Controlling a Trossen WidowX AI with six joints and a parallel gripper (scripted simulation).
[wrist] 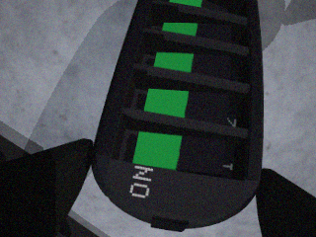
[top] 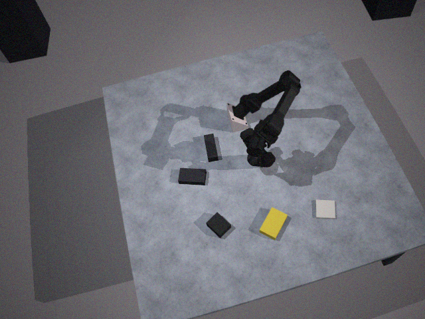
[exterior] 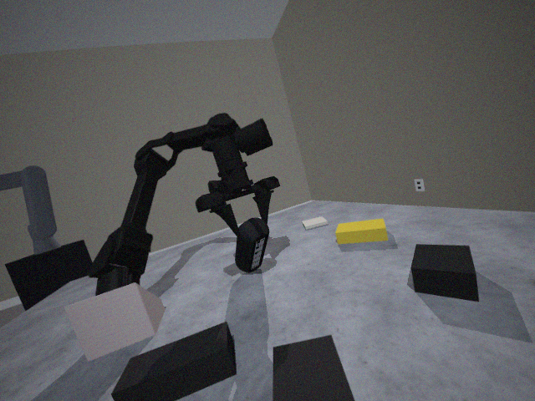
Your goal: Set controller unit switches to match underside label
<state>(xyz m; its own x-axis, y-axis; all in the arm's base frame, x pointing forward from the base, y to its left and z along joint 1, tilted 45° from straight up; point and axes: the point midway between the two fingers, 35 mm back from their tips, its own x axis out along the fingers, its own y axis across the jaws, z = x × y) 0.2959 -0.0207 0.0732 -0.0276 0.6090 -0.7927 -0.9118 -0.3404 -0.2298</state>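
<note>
The dark grey controller unit (top: 261, 160) (exterior: 247, 246) (wrist: 217, 197) is between the fingers of my gripper (exterior: 252, 227) (wrist: 177, 166), which is shut on it. The unit is tipped steeply on its side, low over the bench; whether its lower edge touches is unclear. In the exterior view its underside faces the camera and shows a pale label (exterior: 257, 252) with a row of small squares, too small to read surely. The wrist view looks onto the switches: several green ends (wrist: 158, 151) lie on the ON side, with dark ends opposite. The far end is cut off.
A yellow block (top: 273, 222) (exterior: 362, 231), a white flat piece (top: 325, 209) (exterior: 314, 223) and a dark block (top: 218, 224) (exterior: 445, 271) lie on the bench. Two longer dark blocks (top: 210, 147) (top: 192, 176) and a pale pink block (exterior: 108, 321) are nearer the exterior camera.
</note>
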